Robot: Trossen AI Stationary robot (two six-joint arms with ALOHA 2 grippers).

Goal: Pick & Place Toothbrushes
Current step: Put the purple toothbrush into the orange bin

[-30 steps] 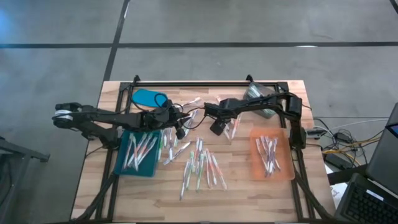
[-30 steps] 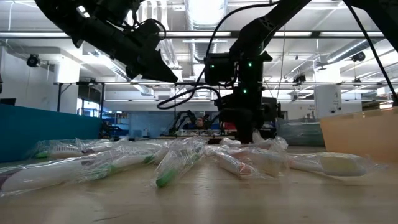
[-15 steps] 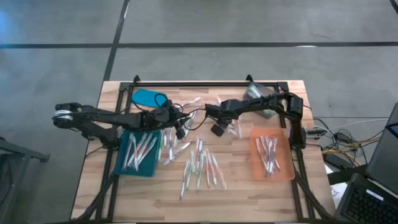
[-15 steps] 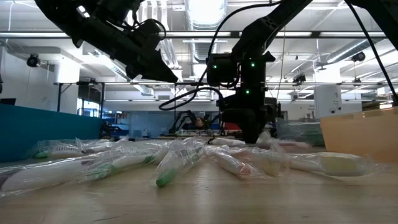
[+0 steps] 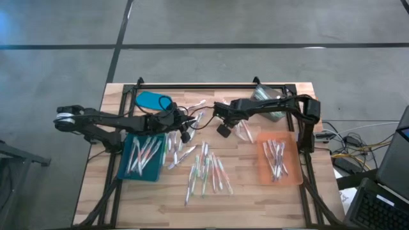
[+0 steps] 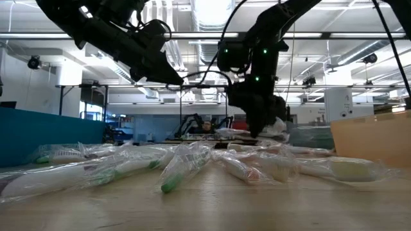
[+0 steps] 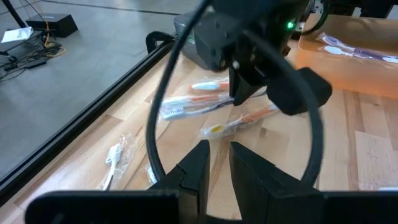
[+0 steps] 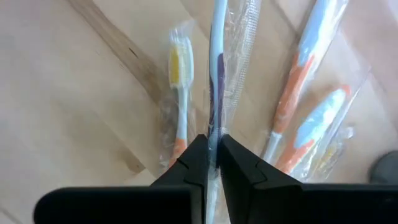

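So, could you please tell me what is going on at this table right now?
The right gripper has shut on a plastic-wrapped toothbrush with a purple-and-white handle, above the wooden table. More wrapped toothbrushes lie loose in a central pile; others sit in the teal tray and the orange tray. The left gripper hangs beside the teal tray, holding nothing visible.

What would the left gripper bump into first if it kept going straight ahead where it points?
Probably the right arm's gripper, which fills the way ahead of the left gripper and holds a wrapped toothbrush. Depth is hard to judge, so it might pass under onto the toothbrushes on the table.
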